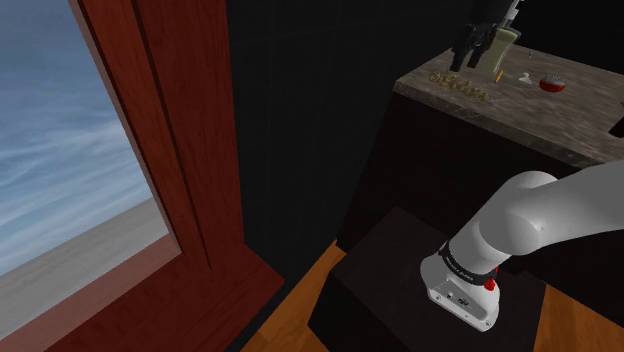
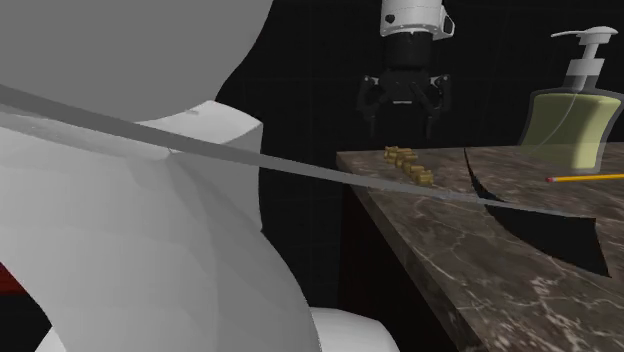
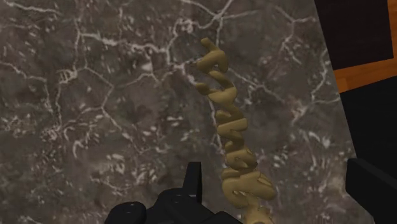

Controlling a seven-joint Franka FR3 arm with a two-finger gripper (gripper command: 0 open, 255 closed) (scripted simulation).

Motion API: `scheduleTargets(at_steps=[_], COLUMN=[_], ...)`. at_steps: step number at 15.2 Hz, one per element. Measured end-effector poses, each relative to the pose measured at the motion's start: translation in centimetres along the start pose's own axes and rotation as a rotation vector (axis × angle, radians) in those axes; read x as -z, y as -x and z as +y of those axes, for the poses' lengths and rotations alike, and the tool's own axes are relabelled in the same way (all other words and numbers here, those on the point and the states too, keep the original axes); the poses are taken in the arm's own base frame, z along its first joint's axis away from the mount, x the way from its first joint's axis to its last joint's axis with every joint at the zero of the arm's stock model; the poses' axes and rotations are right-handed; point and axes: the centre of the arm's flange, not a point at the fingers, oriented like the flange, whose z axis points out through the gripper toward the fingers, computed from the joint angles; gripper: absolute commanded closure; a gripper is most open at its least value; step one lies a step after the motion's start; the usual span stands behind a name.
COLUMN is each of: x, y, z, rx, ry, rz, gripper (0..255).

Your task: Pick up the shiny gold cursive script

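Directly below the wide-open, empty end effector, the gold script lies on the counter.

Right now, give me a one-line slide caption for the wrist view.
Open gripper poised over the gold script, which lies flat on the dark marbled counter.

No legible text or labels; gold cursive script letters not decipherable
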Motion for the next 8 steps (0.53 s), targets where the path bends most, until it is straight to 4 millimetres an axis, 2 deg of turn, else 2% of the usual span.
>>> scheduleTargets(at_steps=[2, 8], x=[-0.3, -3.2], y=[-0.2, -0.5], z=[1.2, 1.5], rx=[-0.003, -0.003], ry=[-0.009, -0.012], rz=[-0.003, -0.005], gripper=[0, 0])
